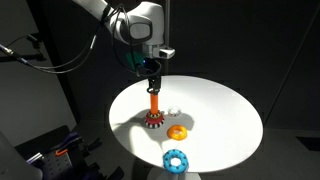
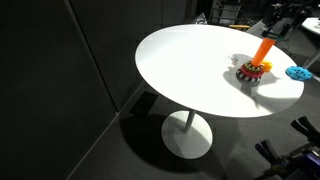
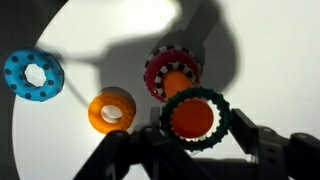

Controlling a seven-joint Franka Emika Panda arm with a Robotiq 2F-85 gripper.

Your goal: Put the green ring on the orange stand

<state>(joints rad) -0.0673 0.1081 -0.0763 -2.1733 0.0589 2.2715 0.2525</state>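
Pincer (image 3: 195, 140) fingers (image 3: 255, 145) enter the wrist view from the bottom edge, and we see them closed partway onto the green ring (image 3: 225, 108), one on each side of its rim, holding it level. Through the ring's hole shows the orange top of the stand (image 3: 190, 118), so the ring sits centred on the peg; whether it is around the peg or just above it we cannot tell. The stand's speckled red base lies beyond, with a yellow ring (image 3: 110, 110) near it and a blue ring (image 3: 33, 75) farther off on the same side. In an exterior view the pincer (image 1: 153, 82) hangs straight down from the arm (image 1: 135, 22), its tips at the top of the upright stand (image 1: 155, 108) near the middle of the round white table (image 1: 225, 105). The green ring is too small and dark to make out here. The yellow ring (image 1: 177, 131) lies beside the base and the blue ring (image 1: 176, 160) nearer the table edge. In an exterior view from across the table (image 2: 180, 70) we see the stand (image 2: 260, 55) and the blue ring (image 2: 298, 72) near it; the pincer is at the top of the stand.
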